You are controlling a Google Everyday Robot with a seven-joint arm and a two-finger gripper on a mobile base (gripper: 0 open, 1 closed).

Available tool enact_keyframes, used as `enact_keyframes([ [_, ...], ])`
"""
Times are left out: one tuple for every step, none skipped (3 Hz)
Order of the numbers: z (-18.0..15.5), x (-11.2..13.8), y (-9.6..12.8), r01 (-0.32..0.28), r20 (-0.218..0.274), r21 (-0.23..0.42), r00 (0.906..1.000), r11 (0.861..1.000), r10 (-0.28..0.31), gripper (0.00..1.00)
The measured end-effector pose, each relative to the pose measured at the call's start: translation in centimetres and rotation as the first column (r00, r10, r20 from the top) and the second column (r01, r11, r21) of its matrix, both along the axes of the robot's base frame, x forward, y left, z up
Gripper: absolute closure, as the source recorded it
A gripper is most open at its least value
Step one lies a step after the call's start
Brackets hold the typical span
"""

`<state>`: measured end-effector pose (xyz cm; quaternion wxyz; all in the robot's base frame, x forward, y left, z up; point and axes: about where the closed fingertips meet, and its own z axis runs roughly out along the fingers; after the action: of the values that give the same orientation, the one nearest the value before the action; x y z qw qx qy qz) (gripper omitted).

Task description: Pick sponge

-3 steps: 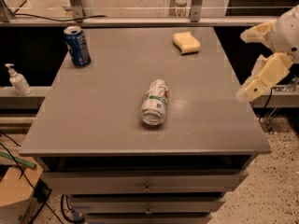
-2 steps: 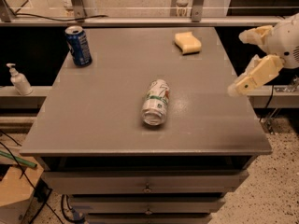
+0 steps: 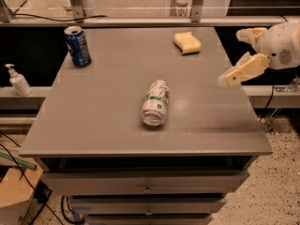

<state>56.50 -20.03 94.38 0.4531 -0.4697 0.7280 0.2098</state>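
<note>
The gripper [image 3: 231, 57], fingers spread wide, hangs at the right edge of the grey table [image 3: 93, 125], apart from the sponge [image 3: 187, 42] near the far edge (a white can [image 3: 155, 102] lies mid-table; a blue can [image 3: 78, 46] stands far left).

Observed gripper [image 3: 233, 57] at right of view, just off the right edge of the surface [image 3: 103, 125]. Recorded two cream-yellow fingers [image 3: 243, 69], blocky, smooth-faced and tapering to blunt tips, set well apart. Found both mounted on a rounded white wrist housing [image 3: 281, 39] bearing a small patch of dark perforations on its side.
</note>
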Motion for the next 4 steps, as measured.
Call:
enact_keyframes([
  [-1.8, 4.4, 0.3, 0.025, -0.015, 0.023, 0.9996, 0.999, -0.025, 0.0],
  [-1.8, 4.4, 0.3, 0.025, -0.015, 0.023, 0.9996, 0.999, -0.024, 0.0],
  [-1.7, 5.6, 0.8, 0.06, 0.029, 0.038, 0.9977, 0.997, -0.061, 0.0],
  [-1.6, 8.9, 1.3, 0.112, 0.087, 0.097, 0.9889, 0.989, -0.12, 0.0],
])
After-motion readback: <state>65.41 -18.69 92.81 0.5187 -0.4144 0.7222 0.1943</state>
